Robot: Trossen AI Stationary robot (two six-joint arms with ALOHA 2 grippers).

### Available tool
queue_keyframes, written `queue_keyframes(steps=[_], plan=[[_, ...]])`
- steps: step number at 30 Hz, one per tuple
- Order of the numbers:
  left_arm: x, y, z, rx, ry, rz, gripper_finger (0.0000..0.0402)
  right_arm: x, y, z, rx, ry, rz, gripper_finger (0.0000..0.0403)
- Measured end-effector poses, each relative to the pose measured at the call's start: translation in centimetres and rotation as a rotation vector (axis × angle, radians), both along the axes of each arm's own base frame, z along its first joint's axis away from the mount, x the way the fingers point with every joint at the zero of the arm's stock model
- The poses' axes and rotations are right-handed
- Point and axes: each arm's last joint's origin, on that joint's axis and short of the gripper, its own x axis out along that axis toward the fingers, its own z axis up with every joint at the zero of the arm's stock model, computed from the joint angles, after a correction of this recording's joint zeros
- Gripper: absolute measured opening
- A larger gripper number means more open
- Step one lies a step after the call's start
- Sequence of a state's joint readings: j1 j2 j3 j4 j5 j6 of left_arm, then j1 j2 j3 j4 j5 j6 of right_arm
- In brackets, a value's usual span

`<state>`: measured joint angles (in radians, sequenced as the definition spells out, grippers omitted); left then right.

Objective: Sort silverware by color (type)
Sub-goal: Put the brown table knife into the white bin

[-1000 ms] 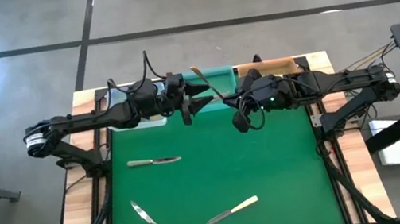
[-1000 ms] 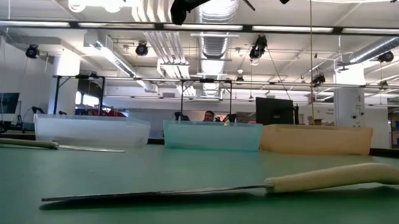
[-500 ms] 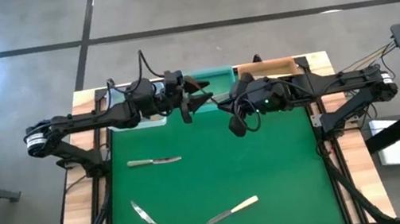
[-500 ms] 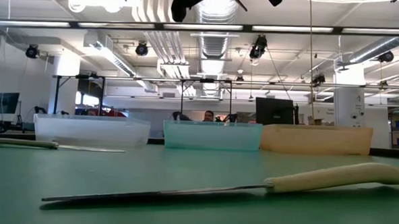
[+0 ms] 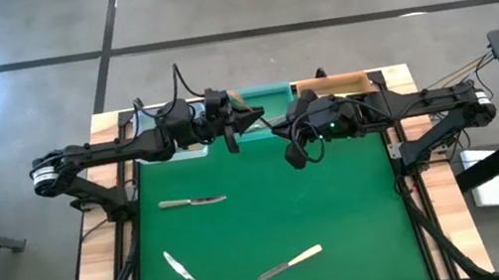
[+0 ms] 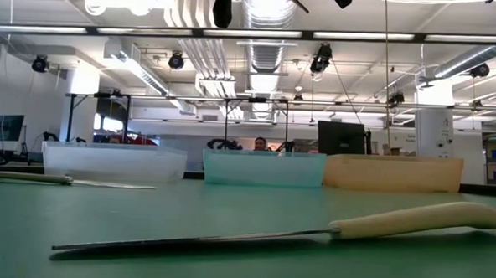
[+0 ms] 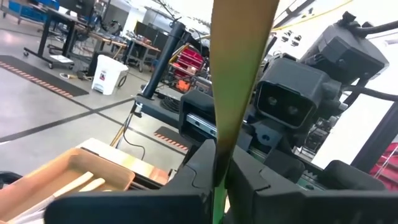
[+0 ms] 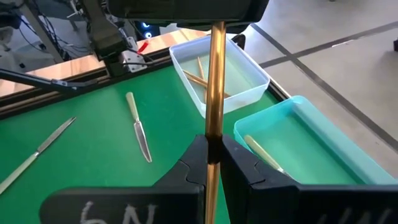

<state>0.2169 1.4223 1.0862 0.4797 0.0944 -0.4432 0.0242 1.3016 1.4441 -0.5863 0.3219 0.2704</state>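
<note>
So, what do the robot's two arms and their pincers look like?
Both arms are black, slim and jointed, with dark cables looping over the wrists. The left pincer and the right pincer each end in two dark, wedge-shaped fingers. The left arm has a white ring at its base. White handwritten marks show on the right wrist.

Three plastic bins line the far edge of the green table (image 5: 280,205): a clear bin (image 6: 113,161) at the left of the low view, a teal bin (image 6: 263,167) at center, an amber bin (image 6: 393,172) at right. Beyond them, a person (image 6: 259,144) sits among workshop racks under ceiling ducts (image 6: 265,39).
</note>
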Motion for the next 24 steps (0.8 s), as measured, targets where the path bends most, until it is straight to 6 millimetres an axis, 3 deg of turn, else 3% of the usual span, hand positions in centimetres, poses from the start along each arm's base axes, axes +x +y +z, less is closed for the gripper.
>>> queue_keyframes(steps=[7,15,20,24], plan=[[0.0,0.1,0.0,-0.014,-0.002,0.010,0.0003,-0.1,-0.2,0.1,-0.014,-0.003,-0.036,0.0024],[-0.3,0.8,0.0,-0.037,-0.004,0.054,0.0001,-0.2,-0.3,0.2,-0.013,-0.010,-0.045,0.0132],[-1.8,3.6,0.4,-0.036,0.021,0.165,0.0000,-0.3,-0.3,0.2,-0.015,-0.012,-0.049,0.0183],[-4.4,6.4,0.1,-0.046,0.170,0.290,0.0000,-0.6,-0.3,0.4,-0.014,-0.007,-0.048,0.0200]])
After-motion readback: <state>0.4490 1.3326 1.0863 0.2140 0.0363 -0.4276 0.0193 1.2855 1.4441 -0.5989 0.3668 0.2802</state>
